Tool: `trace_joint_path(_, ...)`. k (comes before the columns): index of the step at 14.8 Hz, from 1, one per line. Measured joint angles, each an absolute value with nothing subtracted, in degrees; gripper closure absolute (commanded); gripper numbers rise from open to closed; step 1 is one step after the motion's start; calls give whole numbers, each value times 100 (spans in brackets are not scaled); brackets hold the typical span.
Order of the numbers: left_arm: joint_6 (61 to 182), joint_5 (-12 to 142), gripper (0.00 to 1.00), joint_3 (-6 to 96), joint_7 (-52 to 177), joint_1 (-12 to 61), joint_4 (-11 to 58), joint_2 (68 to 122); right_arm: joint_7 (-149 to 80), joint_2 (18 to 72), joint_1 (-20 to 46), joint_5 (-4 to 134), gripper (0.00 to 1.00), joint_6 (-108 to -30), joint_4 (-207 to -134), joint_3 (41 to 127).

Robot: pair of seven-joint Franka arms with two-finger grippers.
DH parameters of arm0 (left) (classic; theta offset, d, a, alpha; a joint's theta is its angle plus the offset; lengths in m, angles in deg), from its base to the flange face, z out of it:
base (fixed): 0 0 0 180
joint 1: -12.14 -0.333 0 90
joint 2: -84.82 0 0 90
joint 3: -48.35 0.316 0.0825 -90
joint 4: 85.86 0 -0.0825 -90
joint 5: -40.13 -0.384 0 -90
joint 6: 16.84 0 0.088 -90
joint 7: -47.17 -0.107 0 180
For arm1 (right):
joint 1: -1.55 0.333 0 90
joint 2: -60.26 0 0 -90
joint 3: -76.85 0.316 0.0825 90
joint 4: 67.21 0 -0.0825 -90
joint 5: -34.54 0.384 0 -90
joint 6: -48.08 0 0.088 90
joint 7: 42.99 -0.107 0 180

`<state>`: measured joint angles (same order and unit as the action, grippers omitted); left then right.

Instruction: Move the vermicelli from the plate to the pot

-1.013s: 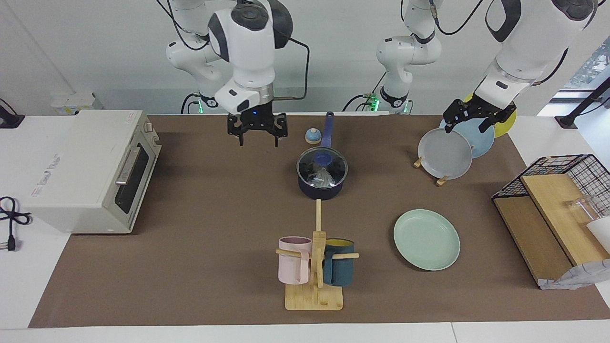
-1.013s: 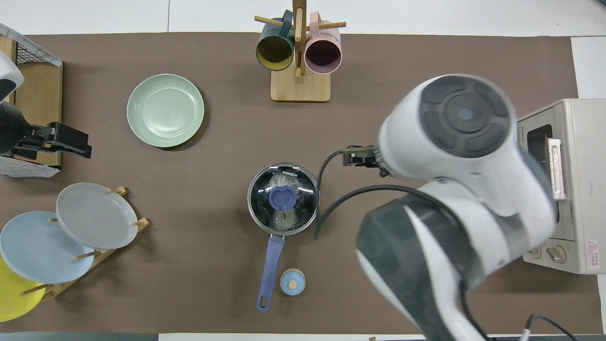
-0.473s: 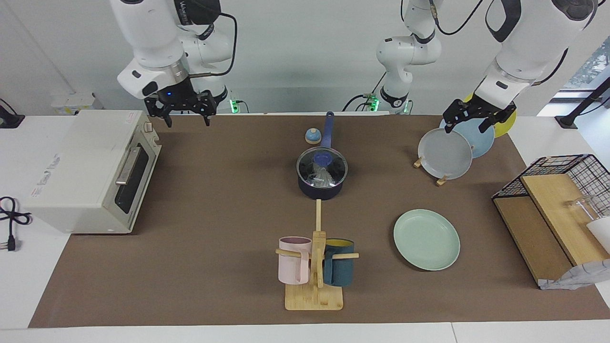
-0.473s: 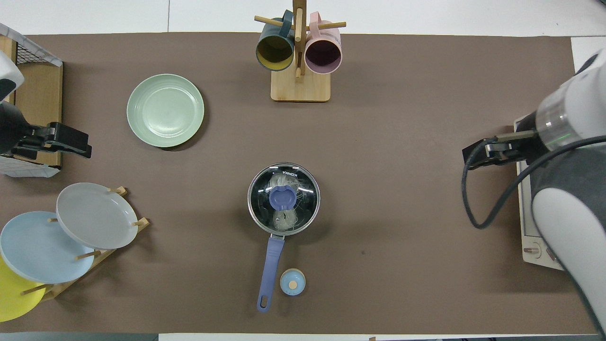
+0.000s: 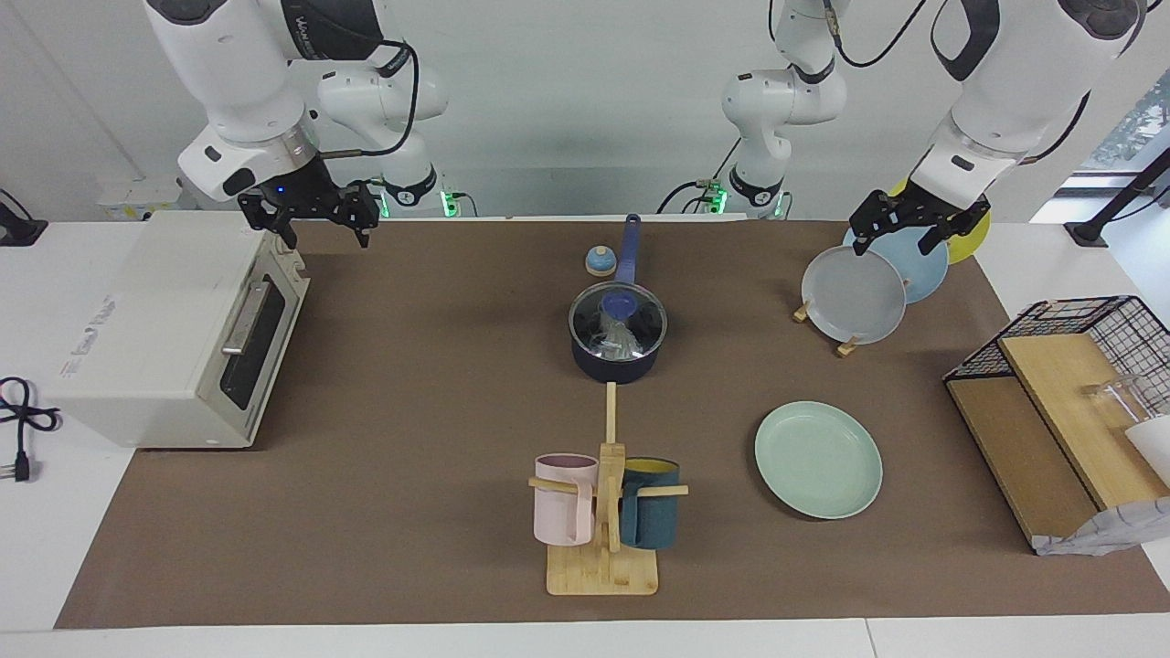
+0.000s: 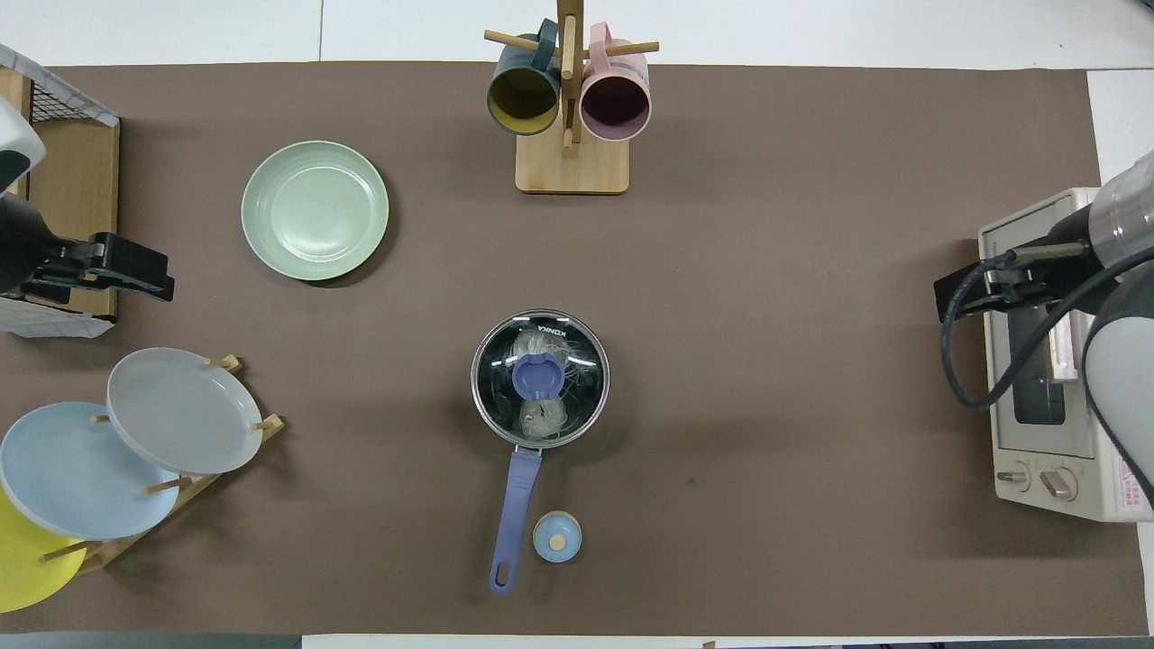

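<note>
The right gripper (image 5: 309,222) hangs in the air with its two fingers spread wide and nothing between them, over the corner of the white toaster oven (image 5: 174,324) at the right arm's end of the table. The left gripper (image 5: 900,224) hangs at the left arm's end, its fingers also apart and empty, beside the upright grey plate (image 5: 853,294) and light-blue plate (image 5: 909,260) that stand with a yellow plate (image 5: 967,236) in a wooden rack. Roughly midway between the two grippers, on the brown mat (image 5: 411,411), stands the pot (image 5: 618,343), a dark navy saucepan with its long blue handle pointing toward the robots. A glass lid (image 6: 540,379) with a blue knob sits on the pot, and the vermicelli (image 6: 539,347) shows through the glass as pale tangled strands inside. A small blue round object (image 5: 600,261) lies just beside the handle. The pale mint-green plate (image 5: 818,460) lies flat and bare, farther from the robots than the pot and toward the left arm's end, well apart from both grippers. A wooden mug tree (image 5: 603,512) holds a pink mug (image 5: 563,499) and a dark teal mug (image 5: 651,516), farther from the robots than the pot. A wire basket (image 5: 1065,343) with wooden boards sits at the left arm's end of the table.
</note>
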<state>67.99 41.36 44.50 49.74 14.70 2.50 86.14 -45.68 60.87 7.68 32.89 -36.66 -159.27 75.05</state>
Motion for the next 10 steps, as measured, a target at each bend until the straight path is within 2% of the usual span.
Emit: trace_joint_path(10, 6799, 4136, 0, 4450, 4974, 1470, 250, 8614, -4481, 6200, 500, 3279, 0, -3767, -16072, 7448)
